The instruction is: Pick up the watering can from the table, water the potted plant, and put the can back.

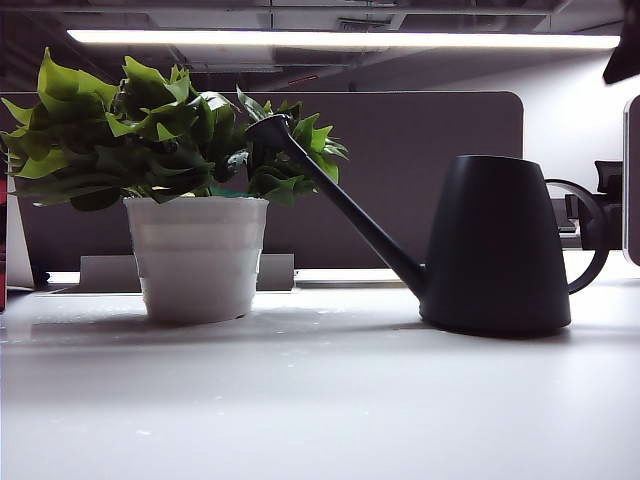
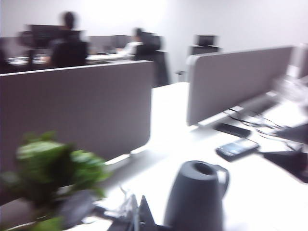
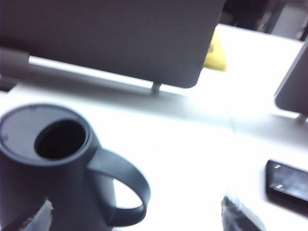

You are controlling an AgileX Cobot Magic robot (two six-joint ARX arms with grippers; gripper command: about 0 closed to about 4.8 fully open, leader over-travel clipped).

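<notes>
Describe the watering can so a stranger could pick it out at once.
On the white table, before the grey divider panel, look right of the potted plant. The watering can stands upright there: a matte black tapered cone, loop handle behind, its long thin spout reaching into the leaves.

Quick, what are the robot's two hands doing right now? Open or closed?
Left gripper: closed, holding nothing visible.
Right gripper: open, empty, fingertips still short of the matte dark grey conical watering can's loop handle.
</notes>
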